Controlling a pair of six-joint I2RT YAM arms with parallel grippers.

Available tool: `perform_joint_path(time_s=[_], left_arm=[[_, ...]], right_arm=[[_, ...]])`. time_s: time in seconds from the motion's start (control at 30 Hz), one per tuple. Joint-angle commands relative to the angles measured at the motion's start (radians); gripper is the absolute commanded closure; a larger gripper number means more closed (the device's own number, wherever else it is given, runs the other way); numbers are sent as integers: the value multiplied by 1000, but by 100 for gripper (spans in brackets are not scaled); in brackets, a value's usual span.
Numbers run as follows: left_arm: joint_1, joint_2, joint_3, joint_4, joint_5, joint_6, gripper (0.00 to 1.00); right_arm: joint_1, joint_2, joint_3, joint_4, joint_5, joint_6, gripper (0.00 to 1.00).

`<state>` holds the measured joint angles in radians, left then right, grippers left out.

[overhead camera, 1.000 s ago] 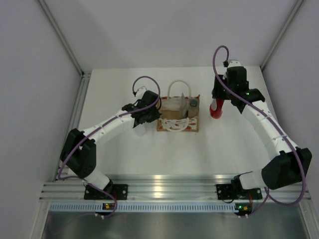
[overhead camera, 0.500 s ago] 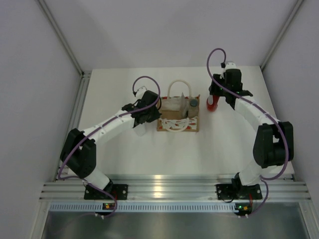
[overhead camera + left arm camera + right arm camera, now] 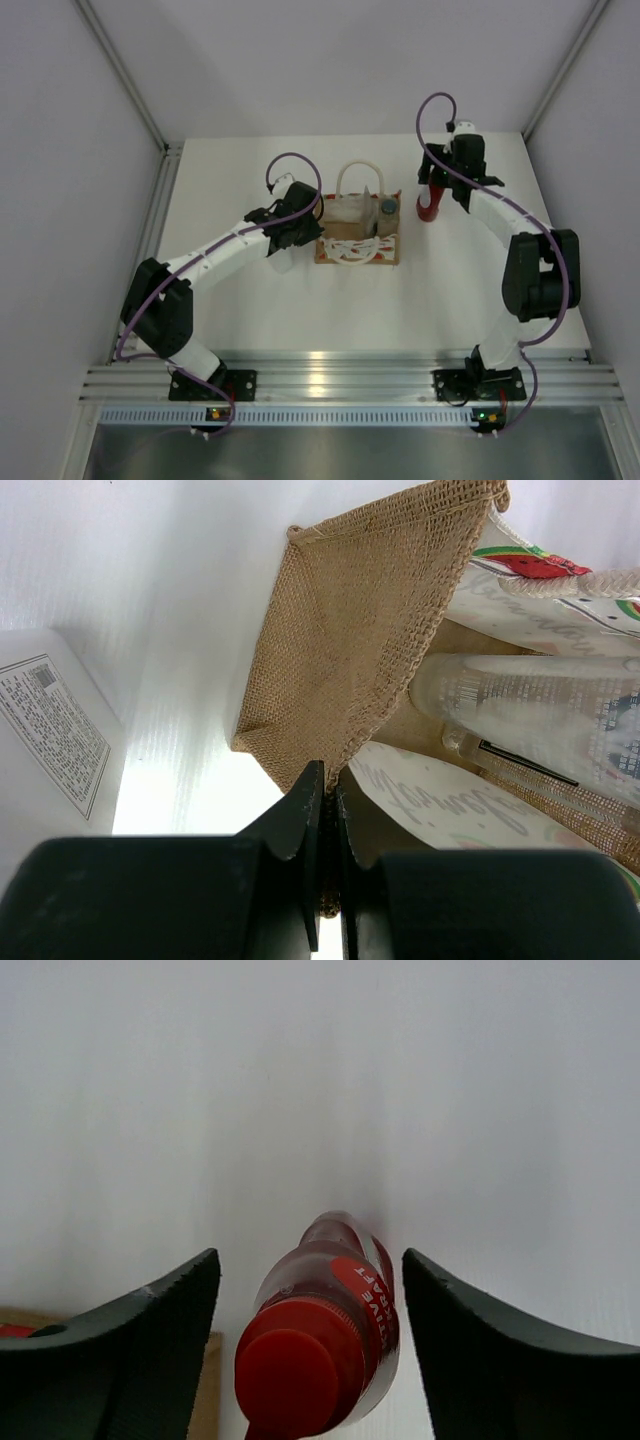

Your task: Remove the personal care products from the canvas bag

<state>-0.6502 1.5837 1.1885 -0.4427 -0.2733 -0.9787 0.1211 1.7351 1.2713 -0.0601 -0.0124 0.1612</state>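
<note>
The canvas bag (image 3: 357, 250) stands mid-table; its burlap side wall (image 3: 350, 650) fills the left wrist view. My left gripper (image 3: 316, 228) is shut on the bag's left top edge (image 3: 325, 780). Inside the bag lie a pale bottle (image 3: 530, 695) with a grey cap (image 3: 387, 207) and other pale contents I cannot make out. The red bottle (image 3: 429, 210) stands upright on the table right of the bag. My right gripper (image 3: 433, 188) is open above it, jaws either side of the bottle (image 3: 330, 1330) without touching. A white bottle (image 3: 282, 262) lies left of the bag (image 3: 50, 730).
White walls enclose the table (image 3: 300, 330) on the left, back and right. A metal rail (image 3: 340, 375) runs along the near edge by the arm bases.
My right gripper has moved the red bottle a little left and farther back, and its elbow has folded in. Its jaws now stand open around the bottle. The left arm has not moved.
</note>
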Motion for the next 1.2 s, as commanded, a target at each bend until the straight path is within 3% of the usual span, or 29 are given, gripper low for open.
perform_joint_path(time_s=[0.0, 0.03, 0.1, 0.27, 0.47, 0.67, 0.9, 1.17], left_arm=[[0, -31, -15, 7, 0, -12, 100], [0, -31, -13, 7, 0, -14, 100], [0, -28, -10, 7, 3, -14, 100], [0, -30, -10, 7, 6, -11, 100], [0, -27, -6, 7, 6, -11, 100], [0, -27, -4, 7, 0, -14, 100], [0, -22, -6, 9, -7, -14, 100], [0, -21, 5, 7, -12, -11, 100]], right_arm=[[-14, -12, 77, 14, 6, 4, 25], [-12, -16, 83, 5, 6, 6, 21], [-12, -31, 100, -41, 8, 12, 2], [-12, -110, 178, -197, 95, 49, 0], [24, -292, 148, -303, 68, 118, 1], [178, -358, 160, -432, 54, 103, 12], [363, -281, 236, -553, 88, 97, 33], [476, -175, 296, -595, 163, 93, 40]])
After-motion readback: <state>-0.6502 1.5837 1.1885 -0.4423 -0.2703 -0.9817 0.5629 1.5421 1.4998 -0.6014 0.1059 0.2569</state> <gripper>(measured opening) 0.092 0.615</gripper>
